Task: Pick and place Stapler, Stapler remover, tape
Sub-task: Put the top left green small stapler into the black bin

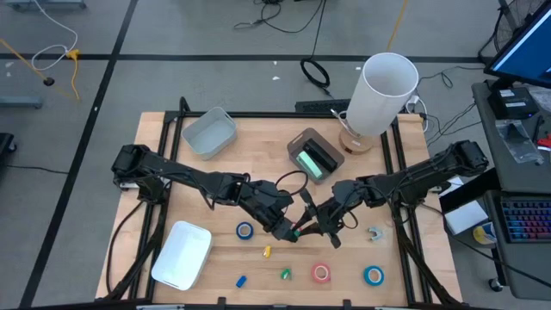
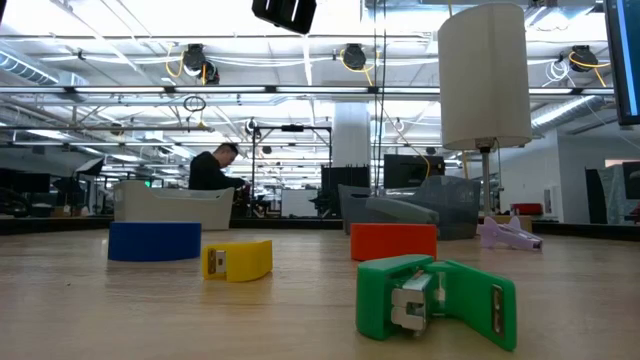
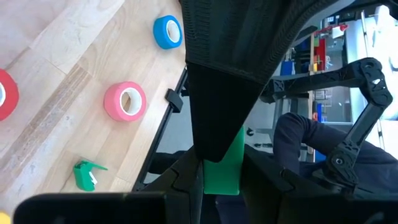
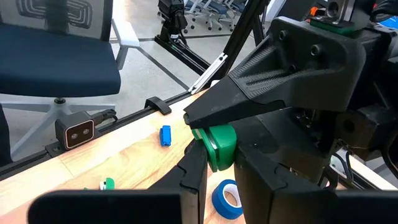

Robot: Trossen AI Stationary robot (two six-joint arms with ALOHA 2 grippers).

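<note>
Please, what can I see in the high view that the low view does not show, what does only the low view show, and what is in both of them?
Only the high view: the left claw and the right claw meeting above the table's middle with a green piece between them, and a keyboard beside the table.
Only the low view: a person far behind the table.
Both: the white cylinder, the yellow bit and the small green tool lying on the wood.
</note>
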